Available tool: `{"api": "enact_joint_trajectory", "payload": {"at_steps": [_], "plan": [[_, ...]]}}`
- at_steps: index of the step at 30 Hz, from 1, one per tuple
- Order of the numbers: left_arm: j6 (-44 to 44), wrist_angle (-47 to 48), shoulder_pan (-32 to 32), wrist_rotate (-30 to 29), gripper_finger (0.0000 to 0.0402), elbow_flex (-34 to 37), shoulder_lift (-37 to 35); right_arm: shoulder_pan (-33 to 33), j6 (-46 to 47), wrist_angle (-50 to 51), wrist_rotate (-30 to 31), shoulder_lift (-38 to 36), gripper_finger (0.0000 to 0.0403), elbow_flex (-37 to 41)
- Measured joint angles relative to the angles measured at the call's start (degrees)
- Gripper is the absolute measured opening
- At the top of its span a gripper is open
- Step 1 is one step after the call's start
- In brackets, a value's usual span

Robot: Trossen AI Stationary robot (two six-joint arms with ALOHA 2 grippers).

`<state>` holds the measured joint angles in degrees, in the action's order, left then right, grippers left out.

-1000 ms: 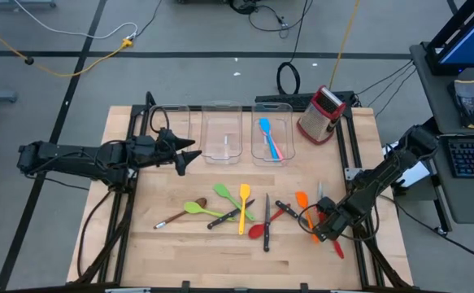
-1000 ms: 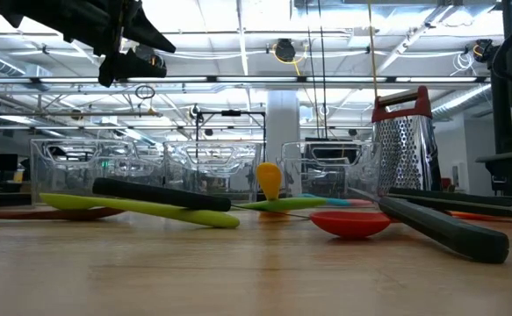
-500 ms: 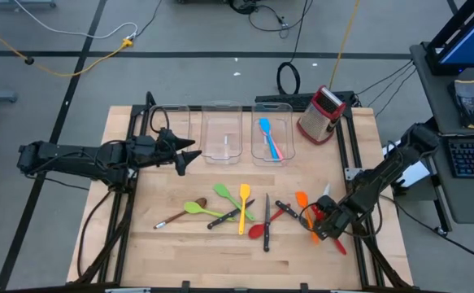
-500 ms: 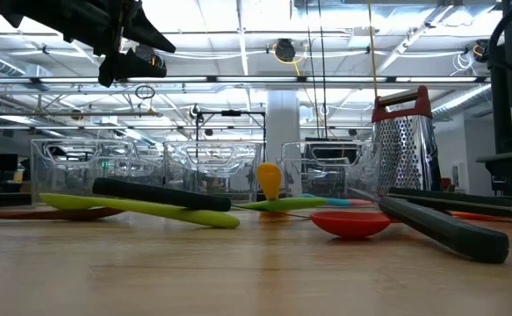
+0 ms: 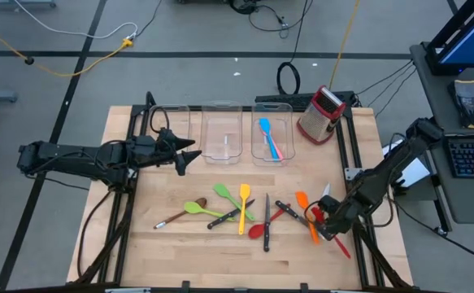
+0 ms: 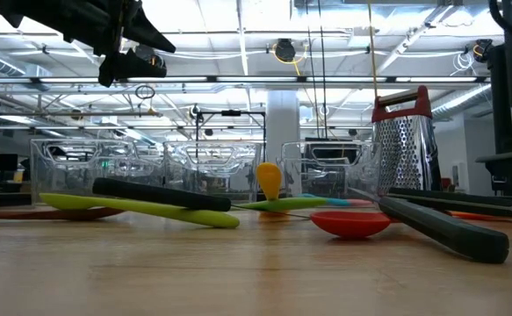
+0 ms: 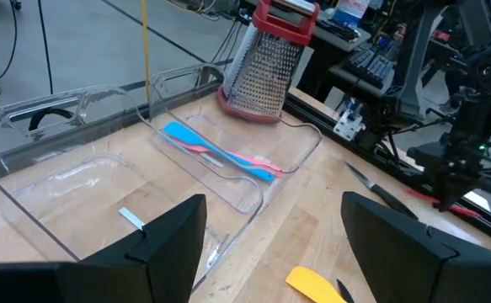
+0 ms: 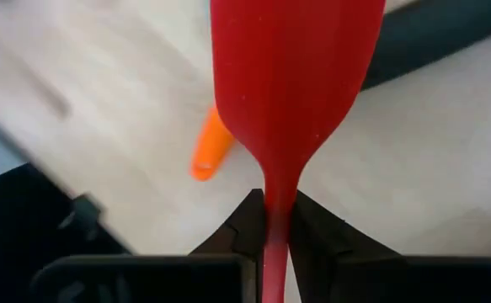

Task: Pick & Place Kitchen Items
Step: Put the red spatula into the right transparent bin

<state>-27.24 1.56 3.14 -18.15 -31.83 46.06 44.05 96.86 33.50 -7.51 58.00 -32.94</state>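
Observation:
My right gripper (image 5: 326, 220) hangs over the table's near right part, shut on a red spatula (image 8: 287, 76). The spatula's broad blade shows ahead of the fingers in the right wrist view. Its handle (image 5: 344, 247) runs back toward the near right corner. Green spoons (image 5: 208, 204), a yellow spatula (image 5: 244, 203), black-handled knives (image 5: 267, 213), a red spoon (image 5: 258, 231) and an orange spatula (image 5: 305, 210) lie flat on the wood. My left gripper (image 5: 184, 156) waits open above the table's far left, by the bins. My right gripper pinches the red spatula at its thin neck (image 8: 277, 195), just behind the blade, between its two fingers (image 8: 312, 223). The fingers slant steeply down from the right. The blade is raised over the table and the orange spatula's handle end (image 8: 209, 158). Whether the red handle's end rests on the table, I cannot tell.
Three clear bins stand along the far edge. The left bin (image 5: 171, 130) and the middle bin (image 5: 223, 137) hold no utensils, and the right bin (image 5: 271, 122) holds a blue and a pink utensil. A red-and-steel grater (image 5: 321, 114) stands at the far right. Black frame rails (image 5: 353, 159) edge the table.
My right gripper has risen a little over the near right part of the table and tipped less steeply, taking the red spatula with it. The spatula's handle has swung slightly toward the near right corner.

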Motion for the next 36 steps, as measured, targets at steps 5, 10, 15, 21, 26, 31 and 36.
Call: {"api": "enact_joint_trajectory", "payload": {"at_steps": [5,10,15,21,26,31,36], "plan": [[-0.01,-0.02,0.0,0.0,0.0278,0.0,0.0,-2.66,-6.12,-3.58,2.55,-3.62,0.0025,-0.08],[-0.02,-0.04,0.0,-0.02,0.0278,0.0,0.0,-7.21,-13.06,-7.9,6.23,-6.53,0.0025,-0.08],[-0.03,-0.07,0.0,-0.02,0.0278,0.0,0.0,-12.96,-21.44,-14.76,7.72,-8.34,0.0025,-0.08],[0.16,-0.13,0.0,-0.02,0.0278,0.0,0.0,-20.66,-31.22,-25.86,7.54,-8.9,0.0025,-0.1],[0.41,-0.13,0.0,-0.02,0.0278,0.0,0.0,-26.0,-39.56,-36.97,7.5,-8.91,0.0025,-0.1],[0.53,-0.12,0.0,-0.02,0.0278,0.0,0.0,-30.37,-45.81,-47.51,7.51,-8.92,0.0025,-0.12],[1.19,-0.11,0.0,-0.02,0.0278,0.0,0.0,-34.45,-50.04,-54.08,8.3,-8.92,0.0025,-0.12]]}}
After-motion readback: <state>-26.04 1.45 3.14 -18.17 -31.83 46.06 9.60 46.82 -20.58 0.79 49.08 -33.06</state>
